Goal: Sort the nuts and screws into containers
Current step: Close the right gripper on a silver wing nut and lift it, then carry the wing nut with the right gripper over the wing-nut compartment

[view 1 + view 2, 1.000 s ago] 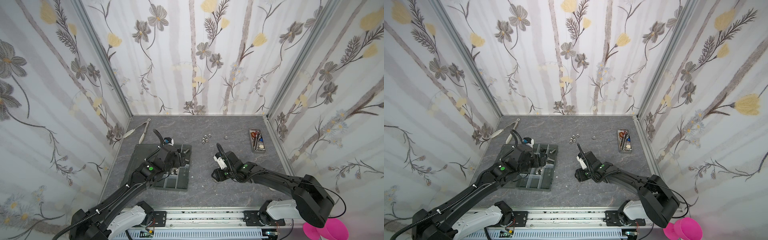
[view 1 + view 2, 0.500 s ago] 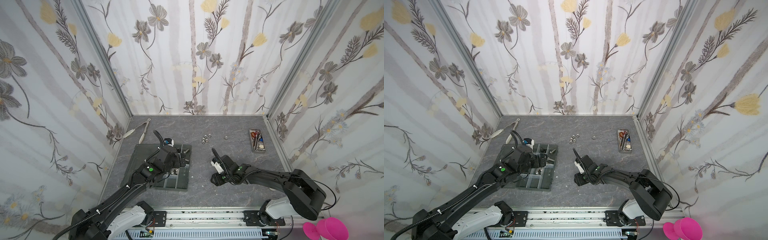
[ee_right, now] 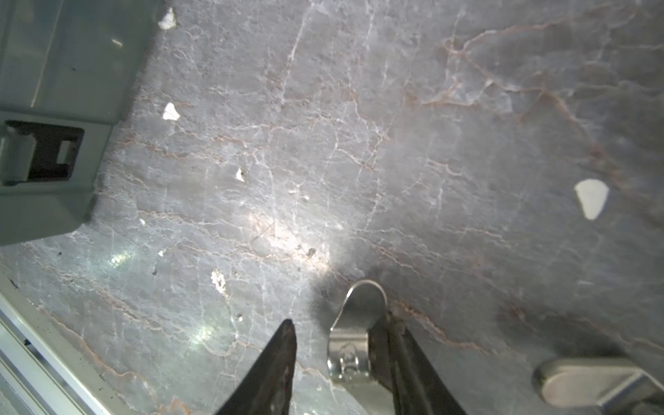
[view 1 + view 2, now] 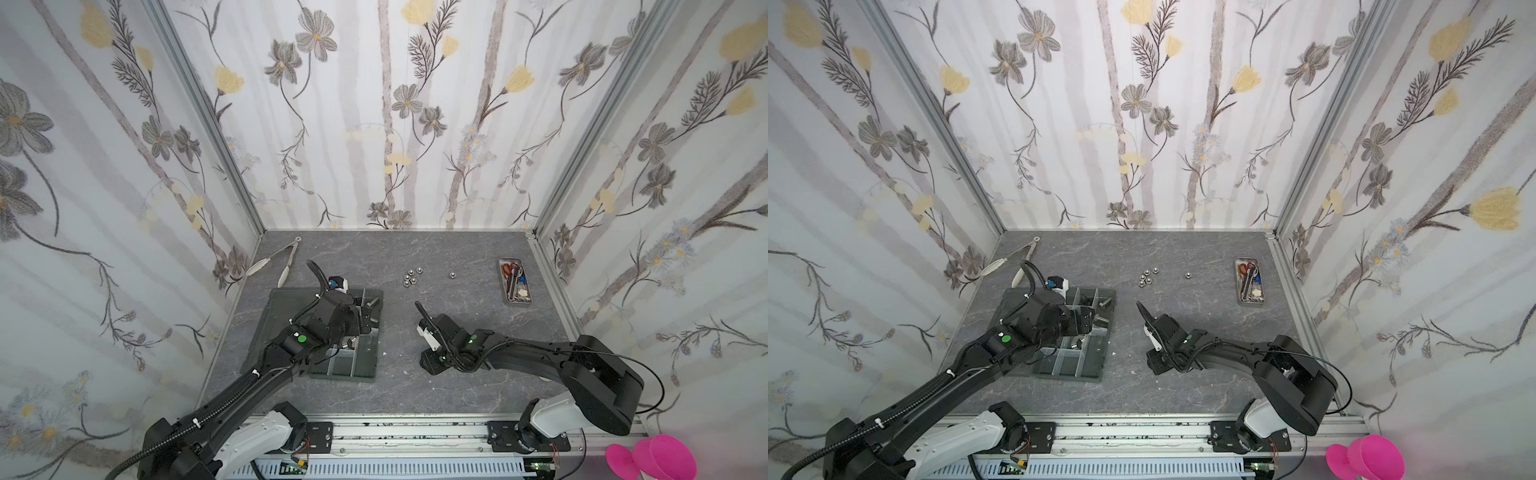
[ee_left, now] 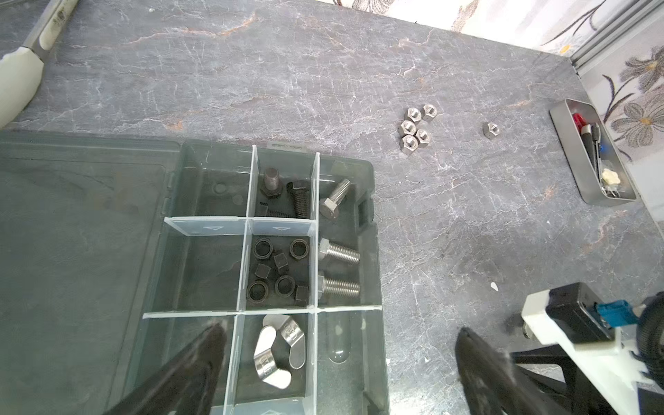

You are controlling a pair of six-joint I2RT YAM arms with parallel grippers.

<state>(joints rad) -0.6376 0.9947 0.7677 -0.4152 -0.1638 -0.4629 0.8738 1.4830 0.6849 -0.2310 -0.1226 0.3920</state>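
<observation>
Left wrist view: screws (image 5: 339,253), black nuts (image 5: 264,270), wing nuts (image 5: 276,350) already in cells (image 5: 248,230); six silver nuts (image 5: 407,127) loose on desk (image 5: 467,215); left jaws wide, right jaws narrow astride a loose wing nut (image 3: 354,334), not clamped.

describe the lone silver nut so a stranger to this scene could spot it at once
On the grey marbled table, look near the back, between the narrow metal tray of scissors and a cluster of five silver nuts. The lone nut sits there by itself, touching nothing, while the other five huddle together.
</observation>
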